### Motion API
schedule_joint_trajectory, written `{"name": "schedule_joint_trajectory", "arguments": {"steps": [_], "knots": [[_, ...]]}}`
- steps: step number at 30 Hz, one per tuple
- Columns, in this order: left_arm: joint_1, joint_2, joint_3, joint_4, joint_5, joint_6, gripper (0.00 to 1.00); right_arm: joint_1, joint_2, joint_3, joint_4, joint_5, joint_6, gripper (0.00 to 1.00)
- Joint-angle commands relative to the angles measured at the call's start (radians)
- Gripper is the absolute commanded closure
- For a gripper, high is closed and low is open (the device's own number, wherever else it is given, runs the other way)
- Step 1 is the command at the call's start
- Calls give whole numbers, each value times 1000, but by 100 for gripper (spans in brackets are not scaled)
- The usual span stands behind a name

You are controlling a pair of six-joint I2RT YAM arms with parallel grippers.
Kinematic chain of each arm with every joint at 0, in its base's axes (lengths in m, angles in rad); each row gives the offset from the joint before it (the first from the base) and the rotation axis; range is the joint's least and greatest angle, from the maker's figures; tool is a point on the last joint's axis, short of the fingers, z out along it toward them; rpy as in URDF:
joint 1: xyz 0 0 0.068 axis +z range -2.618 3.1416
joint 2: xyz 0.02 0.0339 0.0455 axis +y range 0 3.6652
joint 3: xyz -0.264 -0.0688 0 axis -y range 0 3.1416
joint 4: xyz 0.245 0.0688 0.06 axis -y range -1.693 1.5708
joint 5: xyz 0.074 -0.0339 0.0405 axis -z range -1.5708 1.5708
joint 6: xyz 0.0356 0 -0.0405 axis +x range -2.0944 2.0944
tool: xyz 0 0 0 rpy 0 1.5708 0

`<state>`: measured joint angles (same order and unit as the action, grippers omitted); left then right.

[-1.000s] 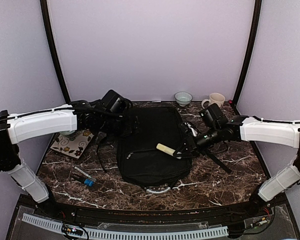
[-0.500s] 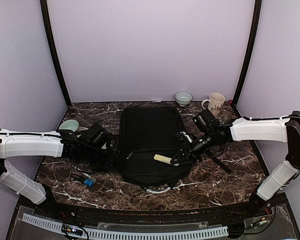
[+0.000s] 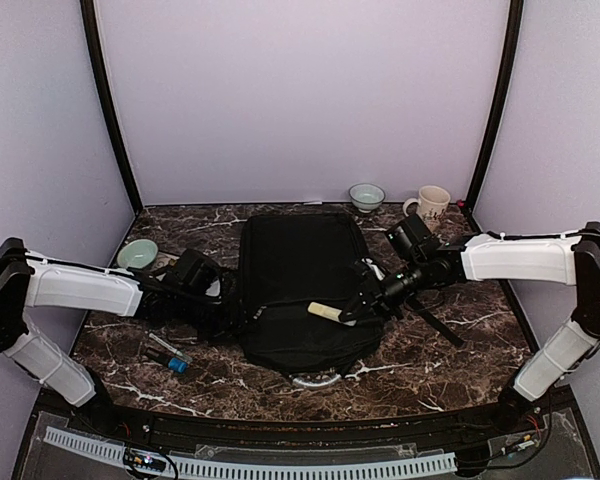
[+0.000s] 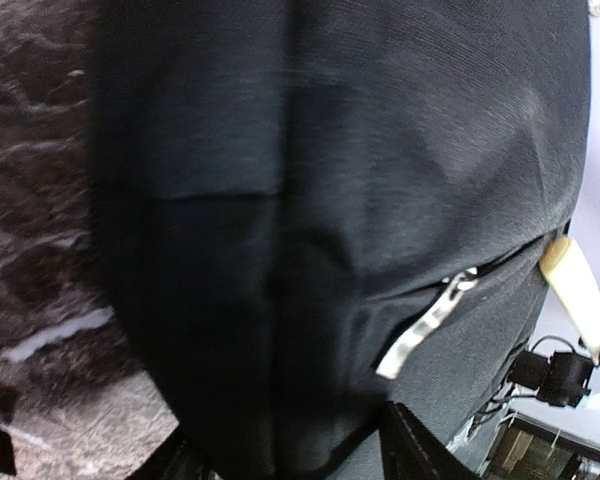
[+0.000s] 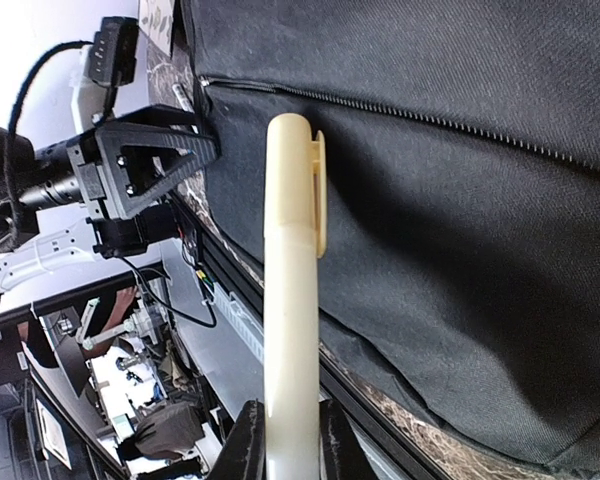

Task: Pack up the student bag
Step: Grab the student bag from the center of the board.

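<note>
The student bag [image 3: 300, 270] lies flat mid-table, black, with a silvery loop handle [image 3: 315, 380] at its near end. My left gripper [image 3: 228, 308] is at the bag's left edge. In the left wrist view its jaws [image 4: 290, 450] close round a fold of the bag fabric [image 4: 310, 200], beside a silver zipper pull [image 4: 425, 325]. My right gripper [image 3: 363, 305] is shut on a cream marker [image 3: 328, 313] and holds it just above the bag's front pocket. In the right wrist view the marker [image 5: 292, 300] points up toward the bag's zipper line [image 5: 410, 115], with the gripper [image 5: 292, 440] at its base.
A green bowl [image 3: 138, 253] sits at the left. A small bowl [image 3: 366, 195] and a cream mug [image 3: 432, 205] stand at the back right. A blue-tipped pen and another small pen [image 3: 168, 355] lie front left. A black strap [image 3: 435, 322] trails right of the bag.
My left arm swung down from the bag's back left to its left edge and began closing on the fabric. My right gripper carried the marker slightly left and lower over the bag.
</note>
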<state>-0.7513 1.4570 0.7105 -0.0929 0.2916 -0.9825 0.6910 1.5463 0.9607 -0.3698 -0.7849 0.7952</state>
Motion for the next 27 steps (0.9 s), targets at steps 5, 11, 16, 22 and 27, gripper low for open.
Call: {"name": "schedule_joint_trajectory", "arguments": {"steps": [5, 11, 16, 22, 27], "knots": [[3, 39, 2, 102, 90, 7, 76, -22, 18, -2, 98, 49, 108, 100], [3, 11, 6, 137, 93, 13, 98, -27, 60, -20, 138, -37, 155, 100], [2, -3, 13, 160, 104, 23, 100, -25, 83, -80, 181, -122, 189, 100], [-7, -7, 40, 188, 136, 62, 100, -33, 93, -136, 314, -156, 314, 100], [-28, -12, 90, 141, 130, 121, 100, -78, 128, -100, 309, -65, 366, 100]]}}
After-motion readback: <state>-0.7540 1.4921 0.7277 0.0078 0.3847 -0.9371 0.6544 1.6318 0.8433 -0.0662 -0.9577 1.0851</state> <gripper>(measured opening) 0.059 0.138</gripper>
